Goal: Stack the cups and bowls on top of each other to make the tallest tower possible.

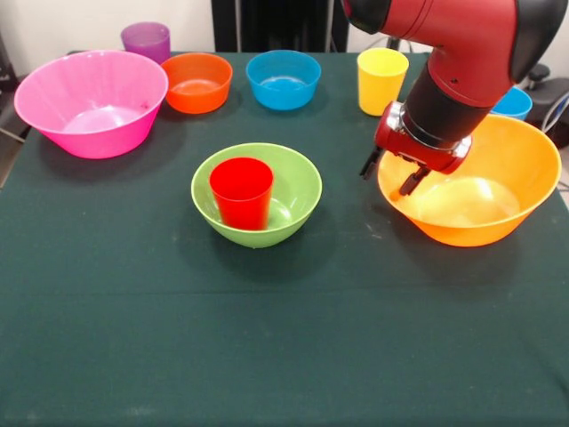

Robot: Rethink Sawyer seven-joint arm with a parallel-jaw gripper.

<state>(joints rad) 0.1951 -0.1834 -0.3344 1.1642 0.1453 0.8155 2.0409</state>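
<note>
Red plastic tumbler (pixel 242 191) stands upright in lime-green glossy bowl (pixel 258 194), centre of table. My pincer (pixel 388 177) is open, empty, at rim of big yellow-orange bowl (pixel 471 191); that bowl hides lower part of light-blue cup (pixel 516 102).

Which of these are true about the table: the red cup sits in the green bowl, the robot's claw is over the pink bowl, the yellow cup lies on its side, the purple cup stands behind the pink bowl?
1. The red cup stands inside the green bowl. True.
2. The gripper is over the pink bowl. False: it hangs open at the yellow-orange bowl rim.
3. The yellow cup lies on its side. False: it stands upright.
4. The purple cup stands behind the pink bowl. True.
</note>
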